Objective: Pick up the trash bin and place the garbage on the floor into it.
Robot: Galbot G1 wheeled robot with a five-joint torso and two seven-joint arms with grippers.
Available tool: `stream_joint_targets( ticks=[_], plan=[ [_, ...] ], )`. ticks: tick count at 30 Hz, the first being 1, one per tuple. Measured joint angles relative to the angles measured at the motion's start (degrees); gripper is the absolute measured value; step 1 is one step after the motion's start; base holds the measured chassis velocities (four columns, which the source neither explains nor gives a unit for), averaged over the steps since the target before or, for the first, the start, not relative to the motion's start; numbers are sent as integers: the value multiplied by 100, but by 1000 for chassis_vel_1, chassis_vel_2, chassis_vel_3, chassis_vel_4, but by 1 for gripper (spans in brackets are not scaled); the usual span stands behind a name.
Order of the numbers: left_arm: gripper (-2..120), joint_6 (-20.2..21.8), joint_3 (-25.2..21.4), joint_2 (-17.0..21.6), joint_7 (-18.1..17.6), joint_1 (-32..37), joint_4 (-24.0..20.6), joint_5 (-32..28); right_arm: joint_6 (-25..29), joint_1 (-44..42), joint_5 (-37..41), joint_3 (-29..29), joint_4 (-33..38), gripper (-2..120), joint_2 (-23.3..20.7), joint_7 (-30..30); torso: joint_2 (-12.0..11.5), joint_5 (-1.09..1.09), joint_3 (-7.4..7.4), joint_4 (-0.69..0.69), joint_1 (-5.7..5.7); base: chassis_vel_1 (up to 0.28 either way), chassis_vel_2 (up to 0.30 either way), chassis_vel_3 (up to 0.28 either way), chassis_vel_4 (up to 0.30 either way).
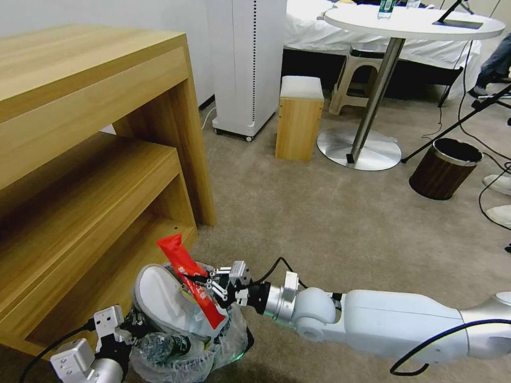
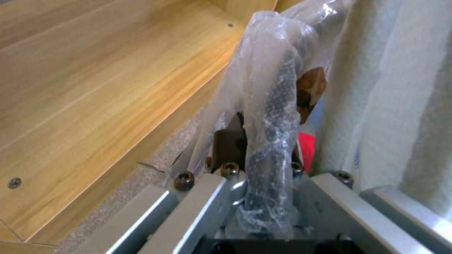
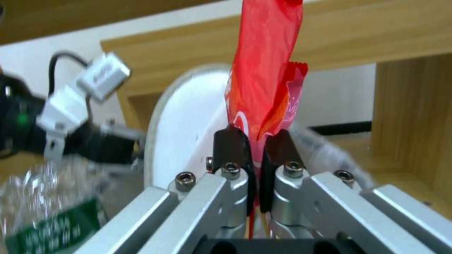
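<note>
Nearest the robot, at the lower left of the head view, the left gripper [image 1: 125, 325] is clamped on the rim of the trash bin [image 1: 183, 356], its fingers [image 2: 228, 144] pinching the black rim and the crinkled clear plastic bag [image 2: 263, 88] folded over it. Inside the bin lie a white slipper [image 1: 159, 298] standing on edge and a small plastic bottle [image 1: 159, 346] near the rim. Just beside these, the right gripper [image 1: 205, 284] reaches in from the right with its arm stretched low over the floor [image 1: 330, 223]; its dark fingertips [image 3: 231, 143] are pressed together on a long red wrapper [image 1: 189, 276], which stands tilted over the bin's mouth, its upper end sticking up above the slipper. Close on the left stands a wooden shelf unit [image 1: 96, 159]. Farther off on the beige carpet are a small wooden stool [image 1: 299, 119], a round white table [image 1: 415, 24] on a metal pedestal, and a brown wood-pattern bin [image 1: 444, 169].
</note>
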Motion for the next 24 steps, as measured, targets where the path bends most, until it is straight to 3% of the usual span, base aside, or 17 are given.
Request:
stream_joint_targets(
  ticks=[19,24],
  plan=[
    [1,26,-33,-17,-13,62,-161,-25,156,-267,-497,-225,-511,2,154,310,0,0,0,0,0,0,0,0,0],
    [1,25,-33,-12,-13,47,-142,-26,156,-290,-537,-133,-471,22,144,323,0,0,0,0,0,0,0,0,0]
  ],
)
